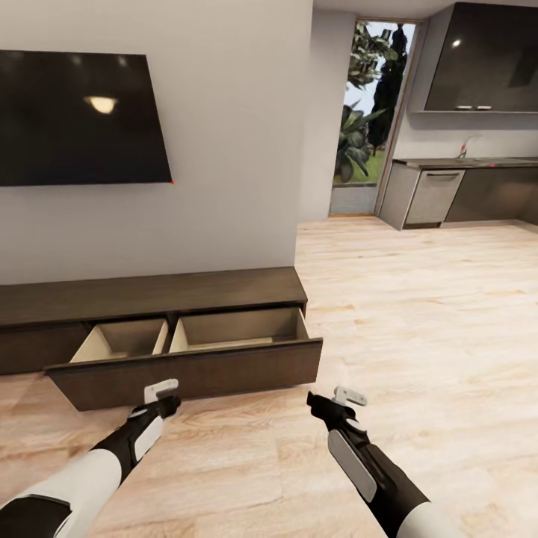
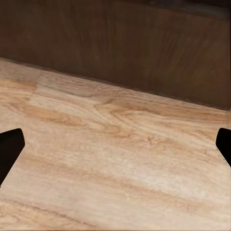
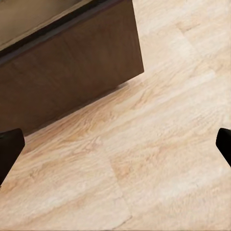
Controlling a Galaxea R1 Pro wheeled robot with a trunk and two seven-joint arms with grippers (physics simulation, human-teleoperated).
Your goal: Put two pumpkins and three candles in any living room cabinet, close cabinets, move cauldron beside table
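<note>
A: Head view, entry one. Cabinet (image 1: 149, 299) lies just ahead of both tools, low against the wall under a dark TV (image 1: 78, 116). Its wide drawer (image 1: 187, 370) is pulled out, two pale compartments showing, nothing visible inside them.

B: Left tool (image 1: 161, 391)?

A: Held just short of the drawer front, over the wood floor (image 1: 418, 321). From the left wrist view the left tool (image 2: 115, 144) is spread: dark fingertips (image 2: 9, 149) sit at opposite edges with bare floor between, nothing held. The brown drawer front (image 2: 125, 43) stands beyond them.

B: Right tool (image 1: 338, 396)?

A: Ahead of it and to its left is the drawer's right corner; the tool is apart from it, over floor. Right wrist view shows the right tool (image 3: 115, 149) likewise spread, empty, with the drawer corner (image 3: 67, 62) beyond the fingertips (image 3: 10, 149).

B: Beyond the tools, further right?

A: Kitchen units (image 1: 463, 190) and a glazed door (image 1: 373, 104), well apart.
</note>
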